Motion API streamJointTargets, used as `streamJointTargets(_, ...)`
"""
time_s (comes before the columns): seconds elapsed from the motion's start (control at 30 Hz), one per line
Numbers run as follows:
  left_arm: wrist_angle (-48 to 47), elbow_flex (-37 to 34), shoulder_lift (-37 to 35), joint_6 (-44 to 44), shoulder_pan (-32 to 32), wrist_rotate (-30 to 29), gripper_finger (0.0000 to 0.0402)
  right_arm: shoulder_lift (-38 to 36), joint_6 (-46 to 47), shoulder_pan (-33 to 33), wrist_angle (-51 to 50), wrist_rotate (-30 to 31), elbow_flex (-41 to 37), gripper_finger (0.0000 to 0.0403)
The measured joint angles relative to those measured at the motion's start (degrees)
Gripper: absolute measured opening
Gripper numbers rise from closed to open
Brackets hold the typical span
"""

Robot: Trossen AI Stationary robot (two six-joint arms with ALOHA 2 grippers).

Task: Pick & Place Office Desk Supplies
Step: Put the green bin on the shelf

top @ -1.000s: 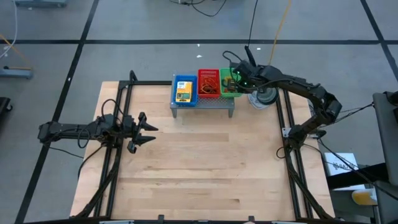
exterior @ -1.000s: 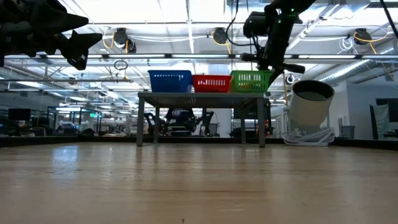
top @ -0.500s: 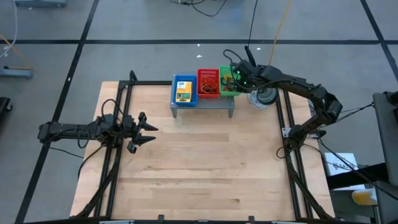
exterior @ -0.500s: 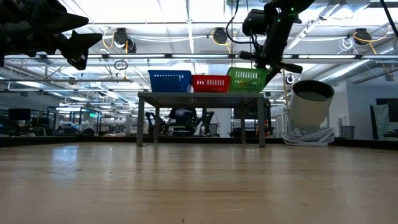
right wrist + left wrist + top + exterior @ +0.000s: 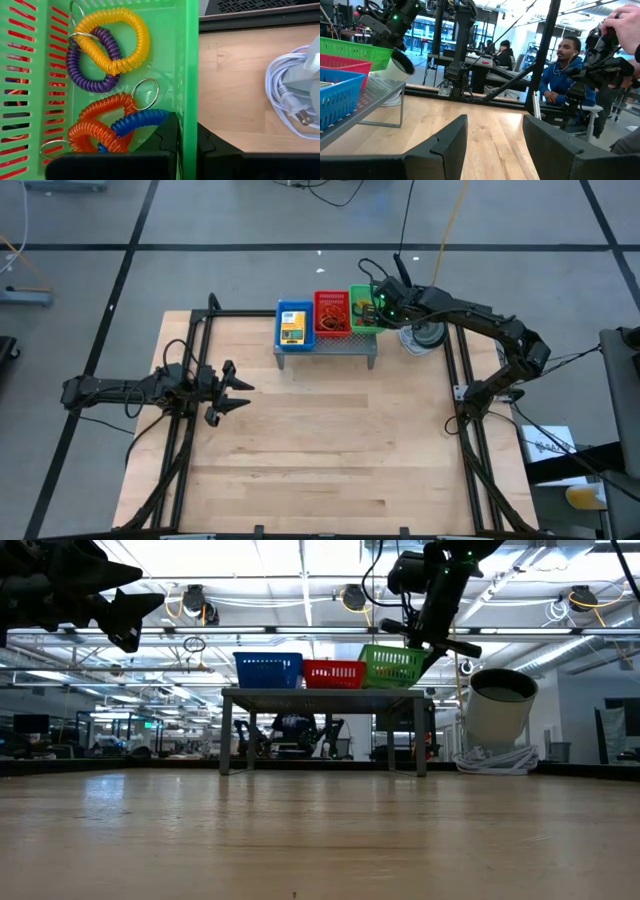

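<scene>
A busy lab lies beyond the pale wooden tabletop [image 5: 320, 430], seated people visible past its far edge, and at the back of the tabletop a grey perforated shelf [image 5: 327, 347] carries three mesh trays in a row: the blue tray [image 5: 294, 325], the red tray [image 5: 332, 313] and the green tray [image 5: 364, 310]. All the action is with the right hand [image 5: 181, 145], whose fingers are pressed together on the green tray's side wall, one inside and one outside, and in the low view that tray [image 5: 392, 666] sits tilted, its gripped end raised off the shelf. Inside it lie coiled key rings, the yellow coil [image 5: 112, 42] over the purple coil [image 5: 85, 67], the orange coil [image 5: 100, 127] and the blue coil [image 5: 135, 122] nearer the fingers. The tray looks light and thin-walled, likely to flex and swing from a one-wall pinch, and the loose springy coils could slide toward the low end; a hold low on the wall near a corner should steady it. A round white-and-grey device [image 5: 424, 335] with its cable stands just beside the shelf. The left hand [image 5: 238, 393] hovers with fingers spread, holding nothing, well apart at the tabletop's left side.
</scene>
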Motion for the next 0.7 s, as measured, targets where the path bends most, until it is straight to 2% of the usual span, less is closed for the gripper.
streamJointTargets(0.7, 0.0, 0.0, 0.0, 0.0, 0.0, 0.0, 0.0200, 0.3, 1.0, 1.3, 2.9, 0.0, 0.0, 0.0000)
